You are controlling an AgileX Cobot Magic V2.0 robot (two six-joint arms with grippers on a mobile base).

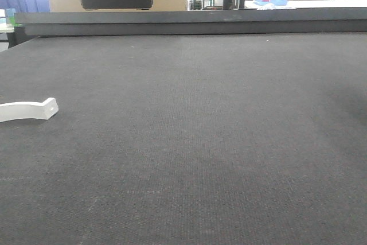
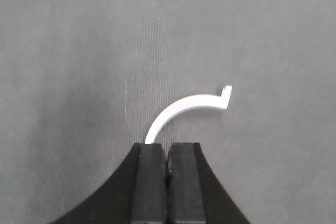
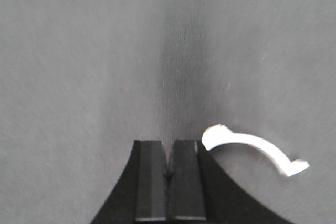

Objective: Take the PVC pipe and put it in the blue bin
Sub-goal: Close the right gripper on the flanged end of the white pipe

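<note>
The short, white, curved plastic PVC pipe [image 1: 28,109] lies flat on the dark grey fabric surface [image 1: 200,142], just ahead of the clenched, empty left gripper [image 2: 168,149]. The right gripper [image 3: 168,148] is also clenched and empty, with the pipe just beside it.

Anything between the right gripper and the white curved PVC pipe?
Nothing. The right wrist view shows only bare dark grey mat between the right gripper and the white curved PVC pipe.

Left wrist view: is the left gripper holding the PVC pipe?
No, the left gripper is shut with nothing between its jaws, and the PVC pipe lies on the dark mat just beyond them.
</note>
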